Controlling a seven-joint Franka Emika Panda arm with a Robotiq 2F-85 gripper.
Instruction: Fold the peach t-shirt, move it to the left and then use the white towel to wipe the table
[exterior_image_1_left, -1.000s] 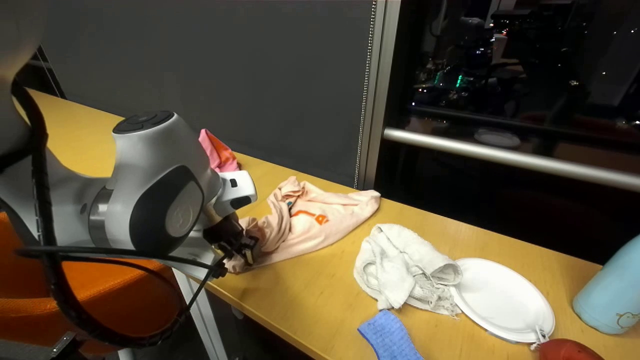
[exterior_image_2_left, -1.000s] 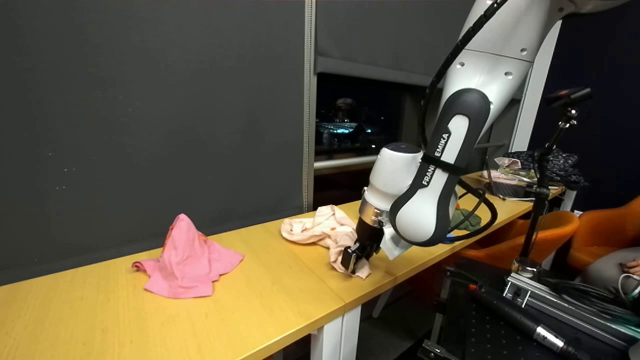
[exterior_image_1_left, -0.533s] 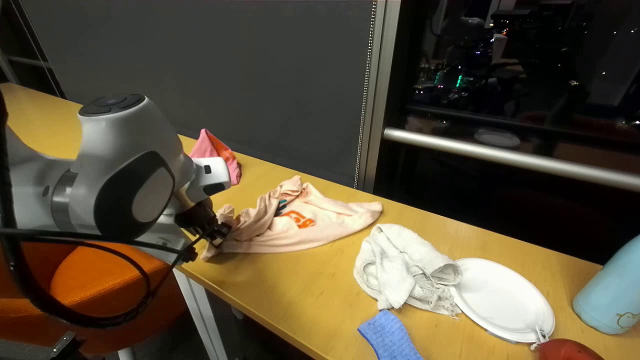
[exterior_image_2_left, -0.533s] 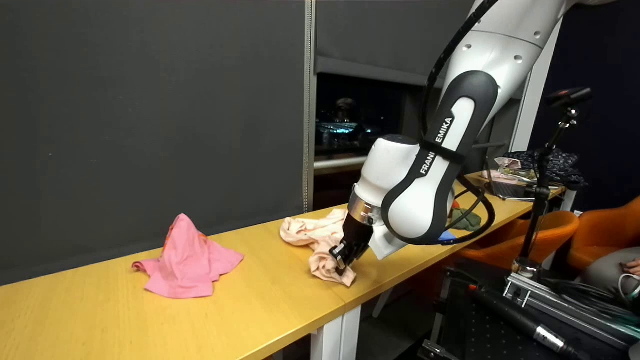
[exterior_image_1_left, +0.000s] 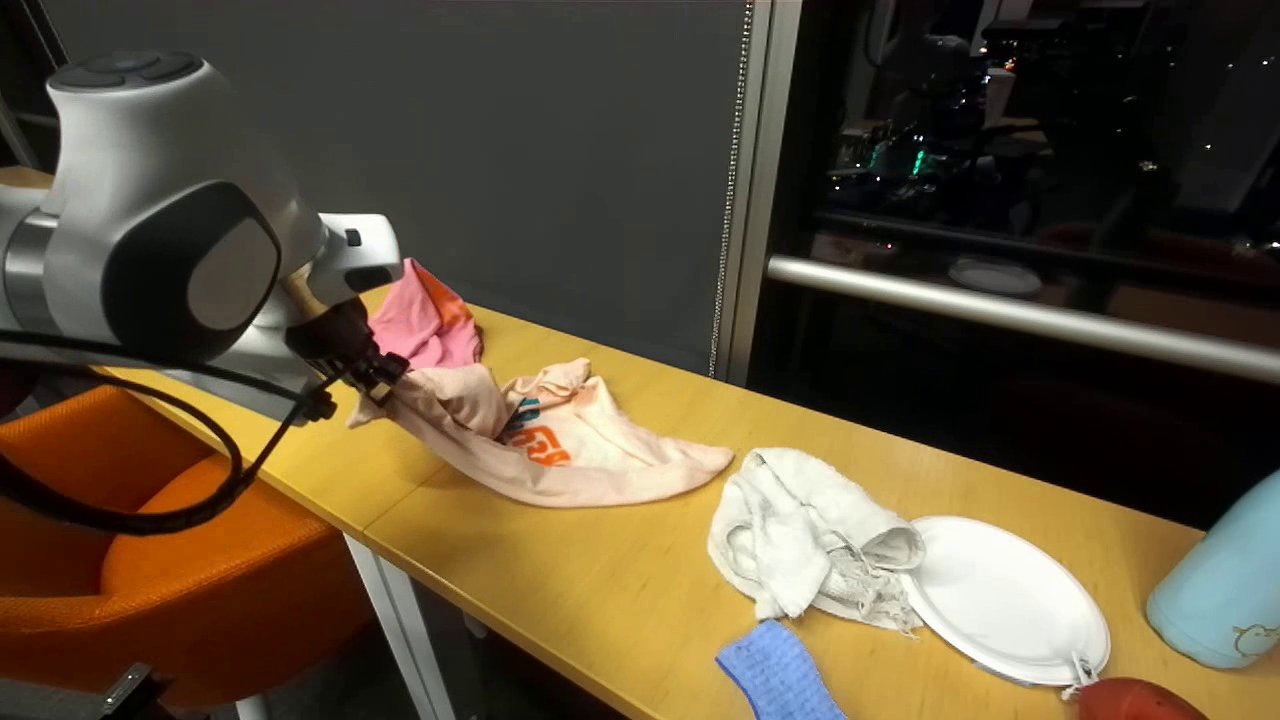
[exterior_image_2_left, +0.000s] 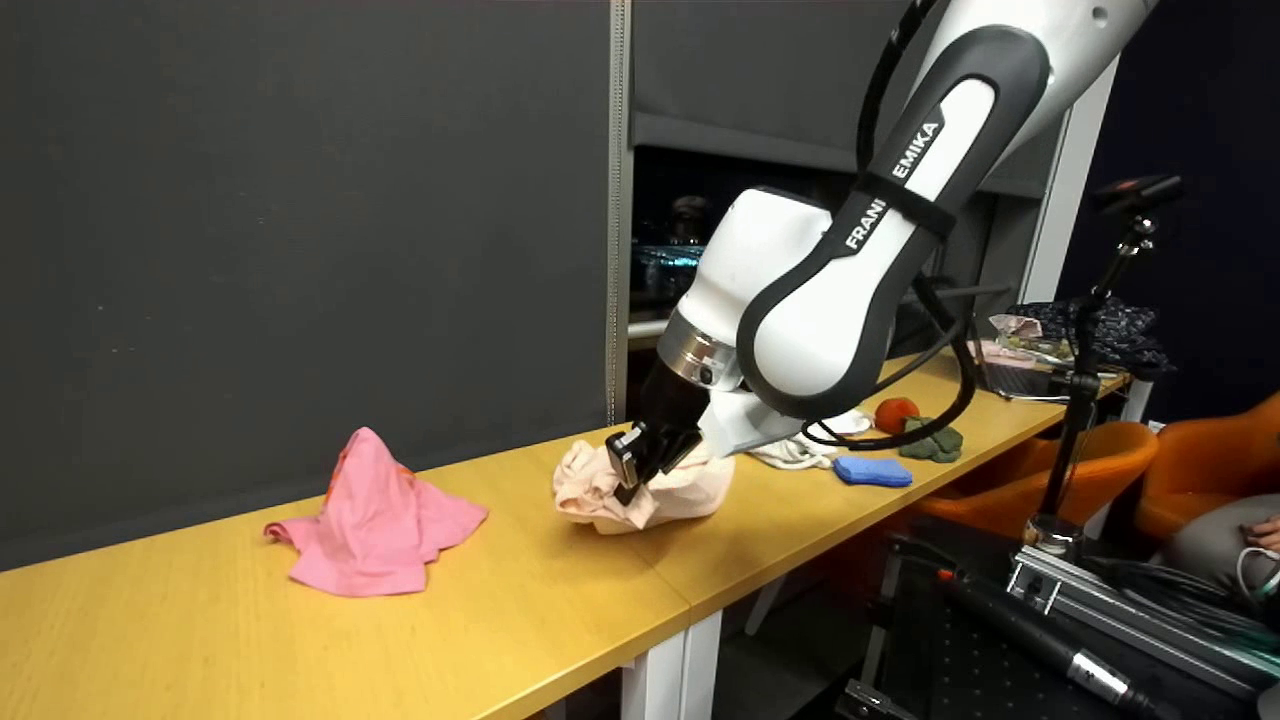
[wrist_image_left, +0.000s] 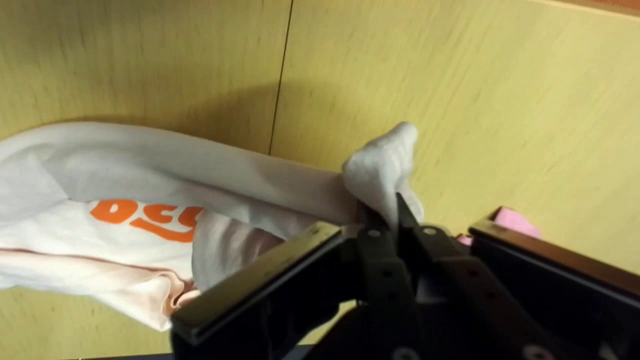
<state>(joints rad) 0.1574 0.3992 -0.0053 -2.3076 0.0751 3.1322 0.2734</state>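
The peach t-shirt (exterior_image_1_left: 600, 450) lies bunched on the yellow wooden table (exterior_image_1_left: 600, 580), with an orange print showing. It also shows in an exterior view (exterior_image_2_left: 690, 492) and the wrist view (wrist_image_left: 125, 160). My gripper (exterior_image_1_left: 385, 385) is shut on one end of it and holds that end above the table; the rest sags onto the table. In the wrist view a fold of cloth is pinched between the fingertips (wrist_image_left: 387, 215). The white towel (exterior_image_1_left: 790, 530) lies crumpled beside the shirt, apart from it. In an exterior view the arm partly hides the towel (exterior_image_2_left: 790, 455).
A pink cloth (exterior_image_2_left: 380, 530) stands peaked beyond the gripper. A white plate (exterior_image_1_left: 1010, 600) touches the towel. A blue sponge-like cloth (exterior_image_1_left: 780, 670), a red object (exterior_image_1_left: 1135, 700), a light blue bottle (exterior_image_1_left: 1220, 580) and a green object (exterior_image_2_left: 935, 443) are on the table. An orange chair (exterior_image_1_left: 220, 580) stands at the front edge.
My gripper has risen and moved towards the pink cloth, pulling the held end of the shirt up and along. The shirt's far end has shifted slightly. The towel has not moved.
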